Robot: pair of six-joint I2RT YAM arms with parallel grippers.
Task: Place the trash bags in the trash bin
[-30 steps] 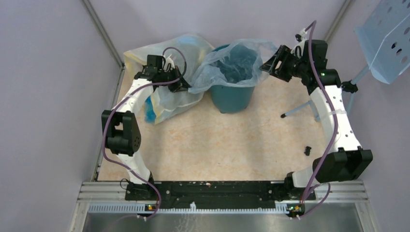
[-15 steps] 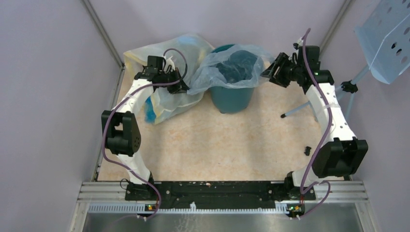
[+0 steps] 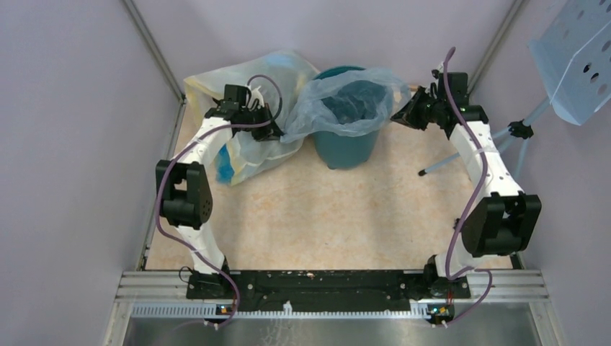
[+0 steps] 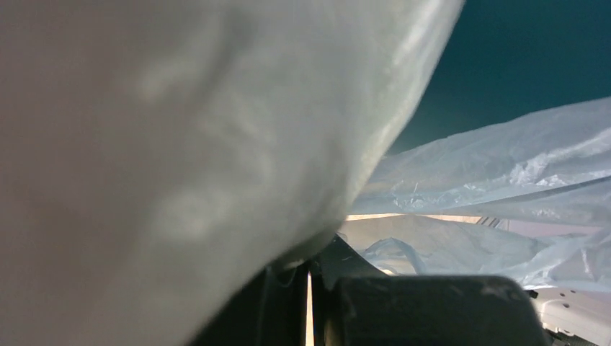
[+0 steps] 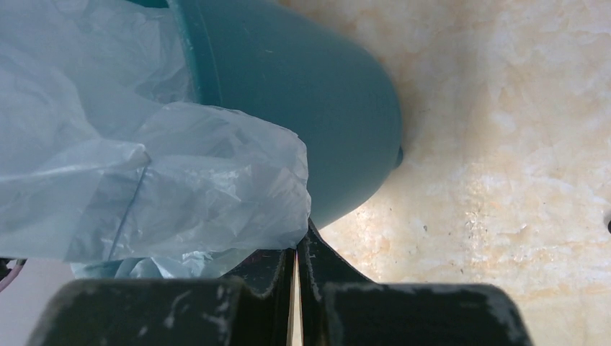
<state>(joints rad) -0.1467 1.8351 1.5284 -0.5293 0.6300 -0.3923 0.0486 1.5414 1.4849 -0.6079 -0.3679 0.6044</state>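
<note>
Trash bag (image 3: 346,101) lies stretched left-right over the bin (image 3: 346,149) mouth, left hand (image 3: 276,132) pinching its left edge, right hand (image 3: 397,115) its right corner.

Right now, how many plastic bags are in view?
2. A pale-blue liner bag sits in the teal bin, draped over its rim; a yellowish bag lies left of it. More may be hidden.

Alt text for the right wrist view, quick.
The right gripper, jaws shut, sits at the lower corner of the pale-blue trash bag draped over the teal trash bin; beige floor on the right.
</note>
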